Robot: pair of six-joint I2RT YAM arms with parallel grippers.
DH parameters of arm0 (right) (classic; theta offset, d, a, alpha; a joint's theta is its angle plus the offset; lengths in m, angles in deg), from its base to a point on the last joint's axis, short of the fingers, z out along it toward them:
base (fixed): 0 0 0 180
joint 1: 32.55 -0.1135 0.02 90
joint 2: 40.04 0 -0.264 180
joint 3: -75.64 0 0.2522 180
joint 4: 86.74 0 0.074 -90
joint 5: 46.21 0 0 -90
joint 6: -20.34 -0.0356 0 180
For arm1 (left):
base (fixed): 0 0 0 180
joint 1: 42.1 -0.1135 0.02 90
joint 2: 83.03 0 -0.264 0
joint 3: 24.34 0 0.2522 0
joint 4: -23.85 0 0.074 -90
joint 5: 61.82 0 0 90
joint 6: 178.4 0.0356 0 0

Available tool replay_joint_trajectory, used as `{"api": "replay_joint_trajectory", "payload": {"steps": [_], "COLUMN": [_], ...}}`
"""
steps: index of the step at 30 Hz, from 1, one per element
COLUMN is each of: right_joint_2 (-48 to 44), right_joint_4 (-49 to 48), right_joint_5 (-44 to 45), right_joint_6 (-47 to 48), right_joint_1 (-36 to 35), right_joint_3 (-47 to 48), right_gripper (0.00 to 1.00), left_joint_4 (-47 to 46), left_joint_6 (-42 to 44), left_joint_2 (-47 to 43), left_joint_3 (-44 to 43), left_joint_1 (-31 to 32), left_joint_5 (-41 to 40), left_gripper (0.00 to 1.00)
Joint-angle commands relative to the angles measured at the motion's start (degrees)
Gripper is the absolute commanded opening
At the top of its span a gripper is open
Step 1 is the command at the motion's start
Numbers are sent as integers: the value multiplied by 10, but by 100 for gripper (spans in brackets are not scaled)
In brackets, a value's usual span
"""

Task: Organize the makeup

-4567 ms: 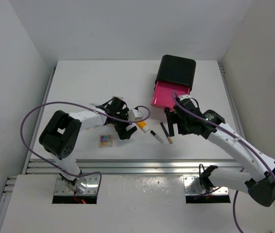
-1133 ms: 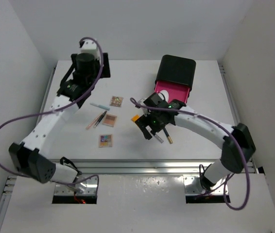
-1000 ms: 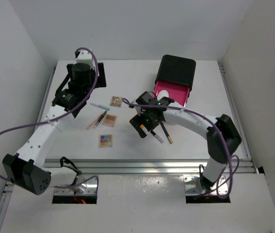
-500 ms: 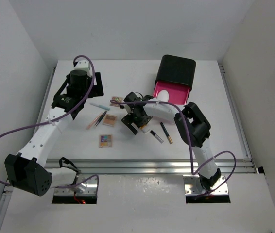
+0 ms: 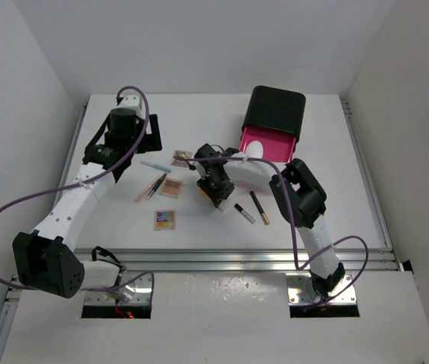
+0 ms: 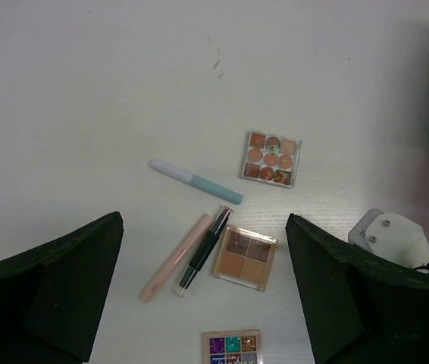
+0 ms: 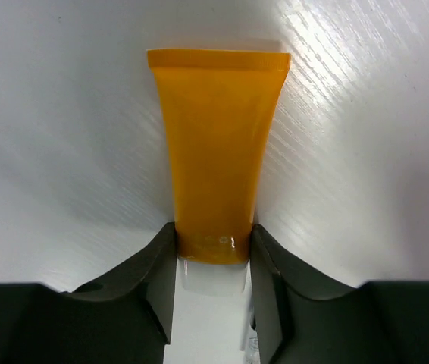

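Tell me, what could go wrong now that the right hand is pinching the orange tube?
The right hand grips the orange tube only at its cap end, so the long body could droop or slip out when lifted. The tube looks soft, so a hard squeeze might dent it. The hand sits near a small palette and could nudge it.

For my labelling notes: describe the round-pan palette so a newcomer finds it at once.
Look left of the black box with the pink drawer. The round-pan palette lies farthest back, behind the tan palette and the multicolour palette. Only its pans are round; theirs are square.
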Motion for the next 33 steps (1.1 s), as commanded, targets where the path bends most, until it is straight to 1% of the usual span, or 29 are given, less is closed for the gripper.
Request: {"api": "replay_joint_trajectory", "payload": {"steps": [1,3,4,9,10,12,13,14,16,17,18,19,20,21,24,27,29,33], "right_joint_2": [2,-4,-12,-53,-82,-113,-138,-151,-193,-236,-249,-261,-292,-298,-315,-310,-306,-289], "right_joint_4": [8,18,19,41,41,36,27,21,9,5,-2,-7,-10,-9,5,16,5,-2], "right_joint_5": [-6,-20,-22,-24,-20,8,28,38,98,116,173,193,229,239,264,247,226,226], "right_joint_6": [-7,-10,-14,-61,-83,-127,-143,-196,-250,-284,-295,-314,-329,-336,-344,-348,-345,-346], "right_joint_1": [-9,-11,-14,-9,-5,13,21,36,64,83,99,106,120,132,160,189,203,208], "right_joint_3": [33,50,78,149,166,181,179,168,131,114,56,38,-10,-21,-55,-68,-79,-80], "right_gripper": [35,27,25,21,21,20,17,16,16,14,13,10,10,8,8,8,8,8], "left_joint_4": [-16,-16,-16,-21,-26,-32,-39,-39,-52,-59,-66,-66,-66,-71,-71,-71,-76,-76], "left_joint_6": [-1,-1,-1,-1,-1,-1,-1,-1,-7,-12,-12,-12,-12,-12,-12,-12,-12,-12], "left_joint_2": [0,0,0,6,6,6,6,6,6,6,6,6,6,11,16,16,21,21], "left_joint_3": [-12,-7,-7,4,9,9,9,9,9,9,14,14,14,14,20,25,25,25], "left_joint_1": [-11,-11,-11,-16,-16,-16,-21,-21,-26,-26,-26,-33,-33,-33,-38,-38,-38,-38], "left_joint_5": [12,12,18,18,18,23,34,43,64,74,83,83,88,88,88,88,88,99], "left_gripper": [95,95,95,95,95,95,95,96,97,97,97,97,97,97,97,97,97,97]}}
